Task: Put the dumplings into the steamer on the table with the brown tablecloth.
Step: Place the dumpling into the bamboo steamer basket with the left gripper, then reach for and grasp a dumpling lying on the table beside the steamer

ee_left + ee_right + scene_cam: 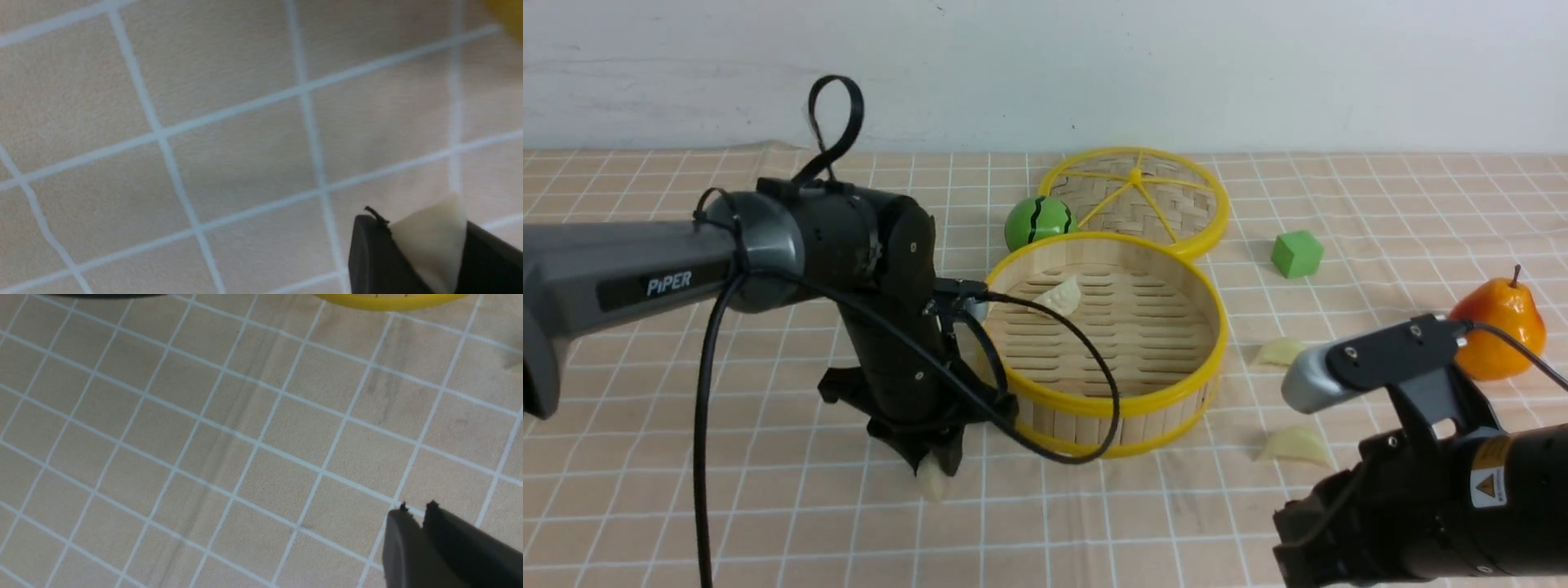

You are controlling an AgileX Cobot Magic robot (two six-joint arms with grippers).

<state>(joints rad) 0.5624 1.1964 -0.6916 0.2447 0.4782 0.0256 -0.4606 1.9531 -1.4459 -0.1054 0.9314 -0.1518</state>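
One dumpling [1062, 294] lies in the steamer [1168, 398], the left jaws pinch a second dumpling [931, 482] at its 8 o'clock, two other dumplings [1282, 351] [1294, 445] wait at 3 and 4 o'clock, and the right jaws are nearly closed, empty.

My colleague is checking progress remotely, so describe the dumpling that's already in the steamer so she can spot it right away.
Find the big round steamer with yellow rims at the middle of the table. On its slatted floor, near the far-left wall, lies one pale crescent dumpling. It is the only dumpling inside the basket.
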